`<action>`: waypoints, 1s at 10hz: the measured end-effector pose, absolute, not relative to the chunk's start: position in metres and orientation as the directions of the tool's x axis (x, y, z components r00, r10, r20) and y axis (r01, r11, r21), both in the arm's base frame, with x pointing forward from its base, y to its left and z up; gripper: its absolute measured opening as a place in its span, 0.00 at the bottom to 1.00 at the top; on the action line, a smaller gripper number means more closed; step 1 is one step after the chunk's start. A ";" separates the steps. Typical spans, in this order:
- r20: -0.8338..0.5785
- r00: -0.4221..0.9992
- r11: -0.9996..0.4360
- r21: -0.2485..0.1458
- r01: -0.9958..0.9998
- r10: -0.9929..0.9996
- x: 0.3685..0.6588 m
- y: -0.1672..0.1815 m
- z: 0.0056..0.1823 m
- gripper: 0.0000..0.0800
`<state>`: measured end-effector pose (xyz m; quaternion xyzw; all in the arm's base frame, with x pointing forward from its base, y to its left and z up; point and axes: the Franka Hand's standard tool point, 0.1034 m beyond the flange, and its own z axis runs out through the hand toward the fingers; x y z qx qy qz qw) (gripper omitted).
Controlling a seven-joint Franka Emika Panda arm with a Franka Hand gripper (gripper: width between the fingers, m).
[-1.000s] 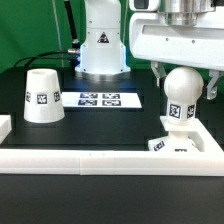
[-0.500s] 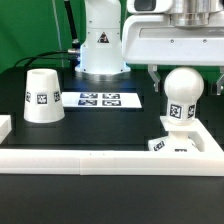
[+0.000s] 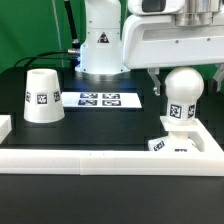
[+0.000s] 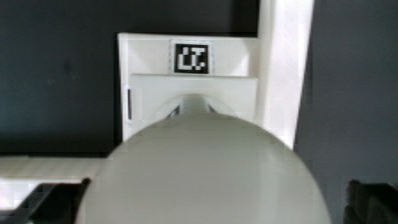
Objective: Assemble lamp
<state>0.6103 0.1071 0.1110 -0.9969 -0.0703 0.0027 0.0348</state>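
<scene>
Hovering my gripper (image 3: 186,84) around the bulb (image 3: 181,102), fingers spread either side, not touching, probably to grip and turn it. Bulb is standing upright on the base (image 3: 176,147), exterior view's near right; shade (image 3: 41,97) is sitting on that view's left.

My arm (image 3: 100,30) is white and rounded, a small dark emblem (image 3: 100,42) on its base. My boxy white housing (image 3: 170,42) carries a silver flange (image 3: 188,8) and dark fingers (image 3: 155,80).
</scene>
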 end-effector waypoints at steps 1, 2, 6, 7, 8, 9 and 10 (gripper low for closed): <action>0.004 0.978 -0.976 -0.069 0.207 0.208 0.611 0.106 0.111 0.87; 0.010 0.962 -0.959 -0.068 0.275 0.275 0.611 0.105 0.111 0.87; 0.024 0.850 -0.849 -0.052 0.526 0.526 0.612 0.104 0.112 0.87; 0.023 0.811 -0.809 -0.043 0.586 0.585 0.612 0.104 0.112 0.87; 0.023 0.781 -0.780 -0.037 0.625 0.624 0.612 0.103 0.112 0.87; 0.020 0.734 -0.733 -0.026 0.679 0.679 0.612 0.103 0.111 0.87; 0.017 0.697 -0.697 -0.019 0.717 0.717 0.612 0.103 0.111 0.87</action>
